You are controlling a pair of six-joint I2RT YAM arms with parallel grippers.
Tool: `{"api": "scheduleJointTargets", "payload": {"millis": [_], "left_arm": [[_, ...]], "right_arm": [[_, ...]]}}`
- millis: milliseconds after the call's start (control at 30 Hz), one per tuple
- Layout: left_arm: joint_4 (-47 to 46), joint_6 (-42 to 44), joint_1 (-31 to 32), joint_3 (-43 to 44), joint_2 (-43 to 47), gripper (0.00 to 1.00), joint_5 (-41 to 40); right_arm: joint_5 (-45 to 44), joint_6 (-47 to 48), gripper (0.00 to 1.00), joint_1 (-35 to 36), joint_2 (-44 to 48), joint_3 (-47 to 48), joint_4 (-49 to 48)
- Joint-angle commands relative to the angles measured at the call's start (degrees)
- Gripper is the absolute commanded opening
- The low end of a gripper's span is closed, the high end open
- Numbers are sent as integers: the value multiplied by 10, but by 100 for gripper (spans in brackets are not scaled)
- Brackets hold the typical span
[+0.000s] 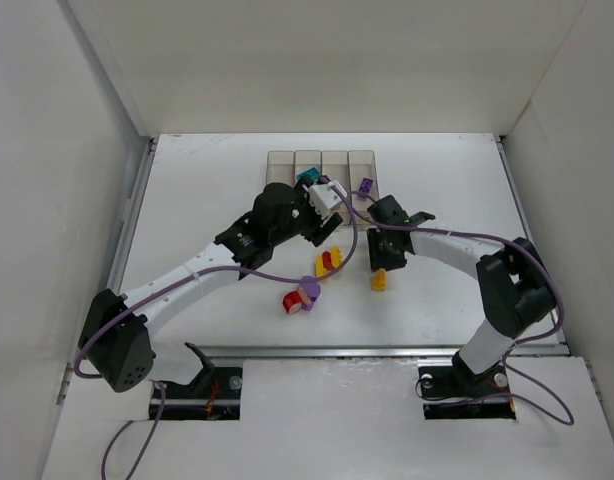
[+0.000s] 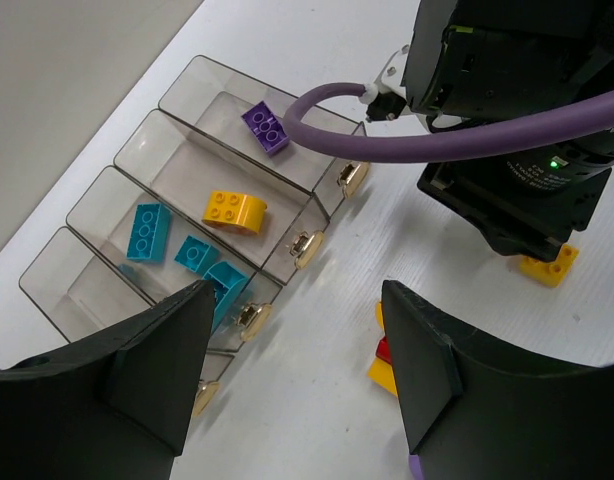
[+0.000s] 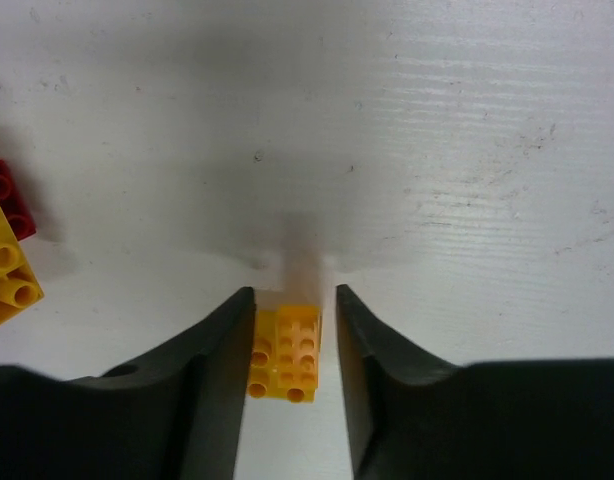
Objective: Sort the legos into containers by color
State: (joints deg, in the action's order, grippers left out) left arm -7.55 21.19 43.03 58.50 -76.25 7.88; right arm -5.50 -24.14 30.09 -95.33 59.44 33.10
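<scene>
The containers (image 1: pixel 320 160) stand in a row at the back; in the left wrist view (image 2: pixel 177 120) one holds a purple lego (image 2: pixel 266 128), the one beside it a yellow lego (image 2: pixel 234 210), the third several teal legos (image 2: pixel 147 232). My left gripper (image 2: pixel 297 370) is open and empty, hovering just in front of them (image 1: pixel 322 228). My right gripper (image 3: pixel 287 320) points down with its jaws astride a small yellow lego (image 3: pixel 284 350) on the table (image 1: pixel 378 280). Its left finger touches the brick; a gap shows at the right finger.
A yellow and red clump (image 1: pixel 329 262) lies between the two grippers and also shows in the right wrist view (image 3: pixel 2 260). A red and purple clump (image 1: pixel 300 297) lies nearer the bases. White walls enclose the table (image 1: pixel 447 180).
</scene>
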Motion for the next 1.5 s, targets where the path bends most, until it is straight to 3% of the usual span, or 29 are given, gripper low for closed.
{"api": "scheduleJointTargets", "payload": {"millis": [0,533,633,1133,1300,1467], "left_arm": [[-26,4,0,-8,22,65,-1],[-32,4,0,-13,22,65,-1],[-32,-1,0,-13,22,65,-1],[-26,-1,0,-13,22,65,4],[-26,-1,0,-13,22,65,4],[-26,-1,0,-13,22,65,4]], "right_arm": [[3,4,46,1,-2,19,3],[-4,-41,46,7,52,-4,20],[-9,-53,40,7,58,-10,20],[-10,-69,45,7,46,-32,14],[-4,-69,35,7,41,-32,4],[14,-69,14,7,36,-32,-8]]}}
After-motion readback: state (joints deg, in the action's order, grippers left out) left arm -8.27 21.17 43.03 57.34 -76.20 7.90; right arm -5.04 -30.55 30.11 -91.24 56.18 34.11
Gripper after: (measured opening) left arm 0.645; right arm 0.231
